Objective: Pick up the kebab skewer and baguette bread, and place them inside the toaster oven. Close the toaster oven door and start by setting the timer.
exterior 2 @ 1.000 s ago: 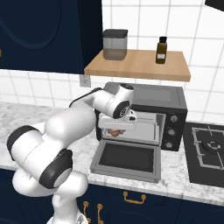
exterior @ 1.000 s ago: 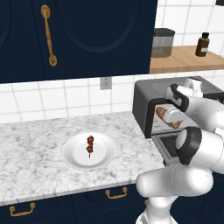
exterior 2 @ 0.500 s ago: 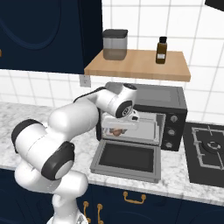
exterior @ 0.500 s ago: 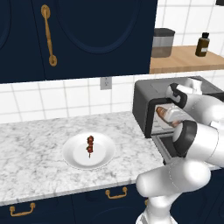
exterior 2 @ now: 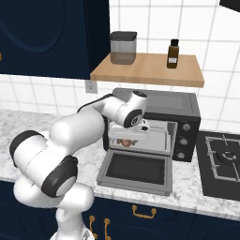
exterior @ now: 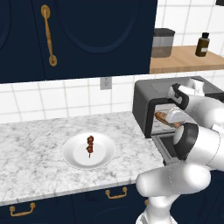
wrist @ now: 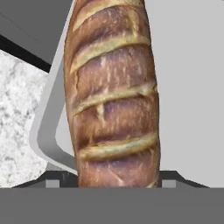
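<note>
Baguette (wrist: pixel 113 96) is clamped in the claw (exterior: pixel 171 119), long axis running straight out ahead, already inside the oven (exterior 2: pixel 157 124) mouth. Skewer (exterior: pixel 89 145) sits way off left on the plate (exterior: pixel 72 154).

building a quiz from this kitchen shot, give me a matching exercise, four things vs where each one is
Things:
1. skewer
2. baguette
3. oven door
4. brown bottle

Places or states:
A. on the wooden shelf
B. dropped open, lying flat
C. on the white plate
D. at the oven's mouth, at the gripper

Pairs: 1-C, 2-D, 3-B, 4-A
</note>
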Motion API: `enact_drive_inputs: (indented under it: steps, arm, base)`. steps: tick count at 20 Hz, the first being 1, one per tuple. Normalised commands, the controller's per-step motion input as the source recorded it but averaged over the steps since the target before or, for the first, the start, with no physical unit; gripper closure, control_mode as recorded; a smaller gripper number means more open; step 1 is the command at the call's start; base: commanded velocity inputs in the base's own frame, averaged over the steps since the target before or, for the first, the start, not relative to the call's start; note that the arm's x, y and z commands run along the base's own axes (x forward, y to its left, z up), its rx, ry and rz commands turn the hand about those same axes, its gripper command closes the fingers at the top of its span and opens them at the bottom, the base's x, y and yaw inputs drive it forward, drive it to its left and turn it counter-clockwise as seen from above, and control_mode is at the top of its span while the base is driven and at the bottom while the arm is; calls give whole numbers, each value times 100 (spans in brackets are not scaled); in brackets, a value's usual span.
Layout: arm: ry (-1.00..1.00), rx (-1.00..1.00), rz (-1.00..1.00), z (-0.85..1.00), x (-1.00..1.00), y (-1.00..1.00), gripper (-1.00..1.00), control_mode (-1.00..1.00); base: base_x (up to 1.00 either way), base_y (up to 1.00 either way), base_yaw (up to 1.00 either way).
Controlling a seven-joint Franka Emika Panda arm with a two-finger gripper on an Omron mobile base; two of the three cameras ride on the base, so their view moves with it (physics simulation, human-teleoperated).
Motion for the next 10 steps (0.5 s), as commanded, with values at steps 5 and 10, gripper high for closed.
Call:
enact_drive_inputs:
  steps: [5, 10]
  arm:
    - [-3, 0, 0, 22, -6, 0, -100, -100]
    - [-9, 0, 0, 54, -81, 38, -100, -100]
  base:
    - [0, 0, 0]
    - [0, 0, 0]
